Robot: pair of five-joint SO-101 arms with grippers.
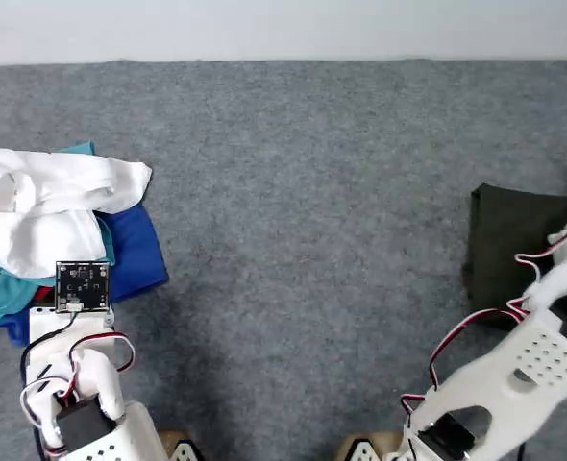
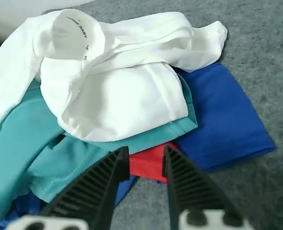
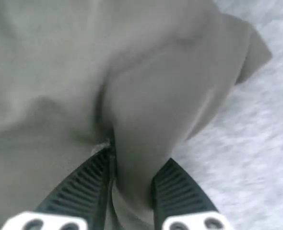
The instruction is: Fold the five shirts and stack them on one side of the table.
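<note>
The right claw (image 3: pixel 136 160) is clenched on a raised ridge of the olive shirt (image 3: pixel 132 72), which lies at the right edge of the desk (image 1: pixel 312 192), well apart from the other shirts. This looks like the fold or final placing of that shirt. To do it well, the pinched layer should probably be carried low and straight across so the cloth beneath does not drag. The claw should let go only once the edges lie square and flat. The left claw (image 2: pixel 145 151) hangs over the unfolded heap at the desk's left side, released and holding nothing. In that heap the white shirt (image 2: pixel 122 86) lies on the teal shirt (image 2: pixel 26 143), with the red shirt (image 2: pixel 146 165) and blue shirt (image 2: pixel 223 120) beneath. The desk has a grey, carpet-like cover, and a pale wall (image 1: pixel 283 29) runs behind it.
</note>
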